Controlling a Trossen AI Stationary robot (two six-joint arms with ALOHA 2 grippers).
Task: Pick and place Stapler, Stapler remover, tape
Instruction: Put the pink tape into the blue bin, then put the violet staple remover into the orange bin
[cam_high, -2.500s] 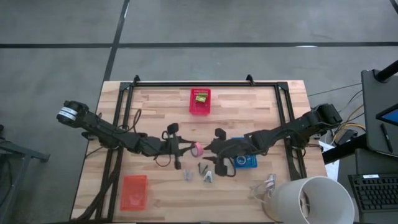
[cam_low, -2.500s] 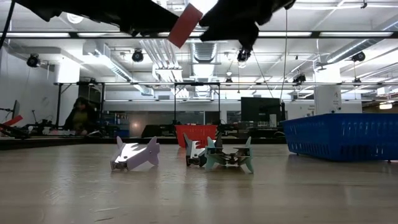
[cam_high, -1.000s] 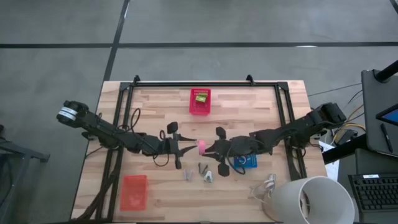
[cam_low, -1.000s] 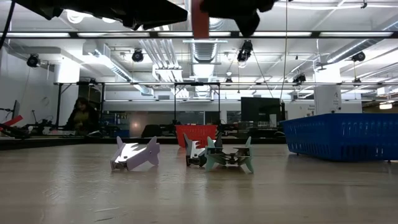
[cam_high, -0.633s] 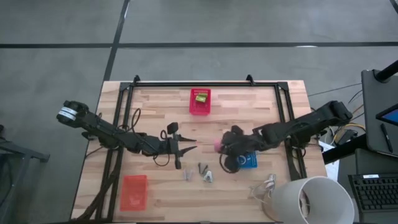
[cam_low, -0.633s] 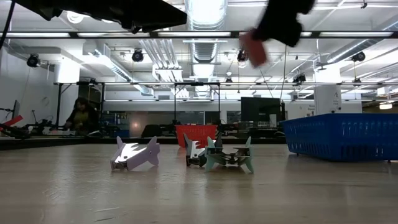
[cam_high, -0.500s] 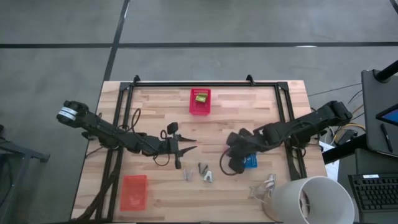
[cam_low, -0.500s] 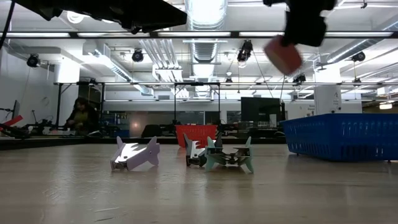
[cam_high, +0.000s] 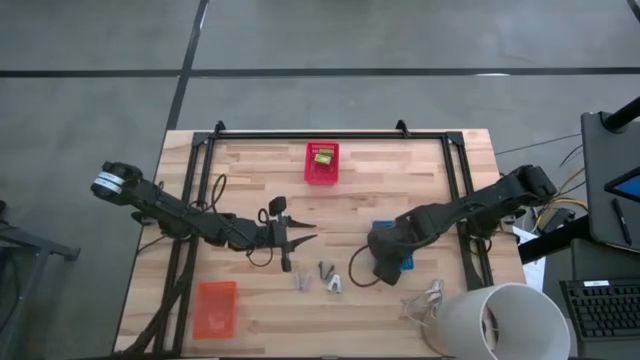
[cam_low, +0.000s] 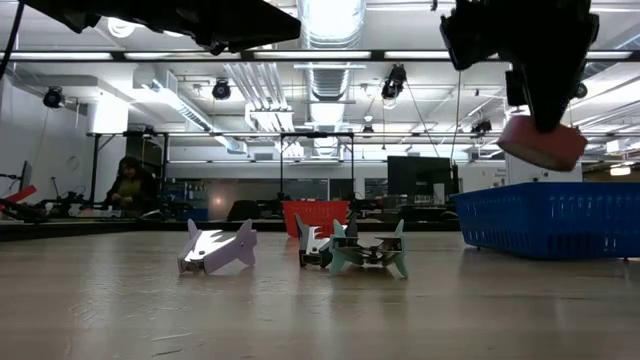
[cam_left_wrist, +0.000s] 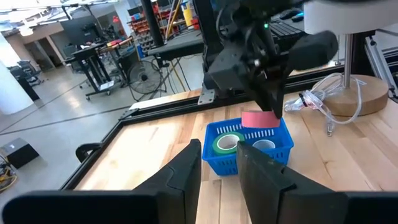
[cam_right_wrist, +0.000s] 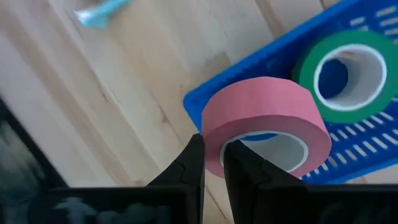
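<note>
Right gripper (cam_right_wrist: 210, 163) pinches pink tape roll (cam_right_wrist: 264, 115) by its wall, hanging over blue basket (cam_left_wrist: 273, 142); green tape roll (cam_left_wrist: 228, 142) lies inside. Left gripper (cam_high: 300, 239) open, empty, mid-table.

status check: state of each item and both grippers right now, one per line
pink tape roll: held in the air, over the blue basket's edge
right gripper: shut on the roll's wall
green tape roll: lying flat in the blue basket
blue basket: on the table, holding the green roll
stapler: in the red basket
left gripper: open, holding nothing, at mid-table
staple removers: on the table
</note>
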